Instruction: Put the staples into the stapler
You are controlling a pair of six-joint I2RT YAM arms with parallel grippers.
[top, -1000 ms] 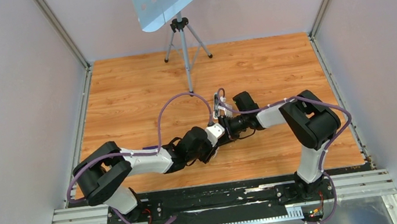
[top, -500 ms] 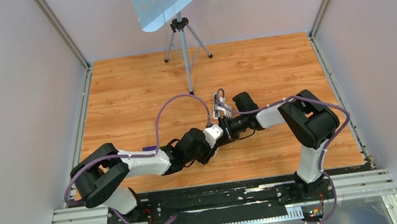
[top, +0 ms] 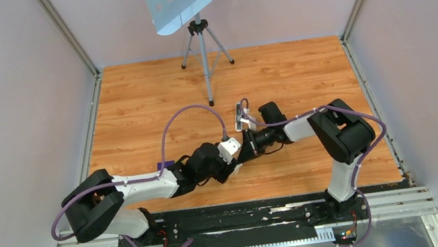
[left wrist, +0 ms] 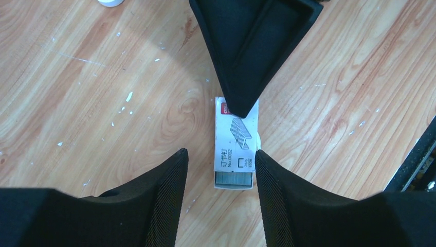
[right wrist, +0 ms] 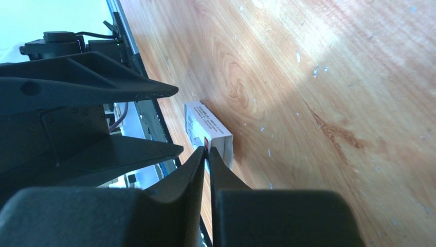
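A small white staple box [left wrist: 235, 144] lies on the wooden table, with a grey strip of staples [left wrist: 234, 180] showing at its near open end. My left gripper [left wrist: 220, 159] is open around that end; its right finger stands next to the box's side and its left finger is well clear. My right gripper [right wrist: 207, 150] comes in from the far side and is shut on the thin edge of the box [right wrist: 208, 128] at its far end. In the top view both grippers [top: 240, 155] meet mid-table and partly hide the box. The stapler lies behind the grippers, beside the right one.
A tripod with a tilted perforated panel [top: 202, 48] stands at the back of the table. A small purple block [top: 164, 165] lies beside my left arm. Something white [left wrist: 110, 2] is cut off by the top edge of the left wrist view. A black rail [left wrist: 416, 159] runs along the near edge.
My left arm has drawn back toward the near left and its jaws have opened wider. The right jaws have closed down onto the box's edge.
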